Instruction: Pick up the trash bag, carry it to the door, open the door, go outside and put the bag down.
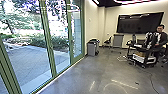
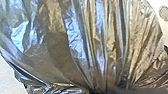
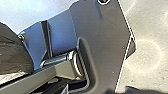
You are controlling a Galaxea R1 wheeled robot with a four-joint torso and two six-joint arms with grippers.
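The left gripper (image 2: 106, 90) pinches the gathered plastic of a shiny dark trash bag (image 2: 82, 47), whose pleats draw together tightly there and fan out into broad, crinkled folds with bluish and brownish gleams. For the right gripper, I cannot tell whether it is spread or pressed together. In the right wrist view, a creased dark bulge (image 3: 13, 52) lies next to the robot's own parts; whether it belongs to the bag I cannot tell. Beyond them is a pale, speckled floor (image 3: 147, 72).

Farther out, in the head view, tall green-framed glass panels (image 1: 47, 37) run along the robot's left, with grey paving (image 1: 27, 60), shrubs and trees beyond the glass. Near their far end stands a grey bin with a dark top (image 1: 92, 48). A dark chair (image 1: 107, 42) and a grey cabinet-like box (image 1: 118, 40) stand along the back wall, near a wide black wall screen (image 1: 138, 23). At the right, a person in dark clothing (image 1: 160, 37) is behind a dark cart (image 1: 141, 50) carrying equipment; a thin black cable (image 1: 152, 81) trails across the floor.
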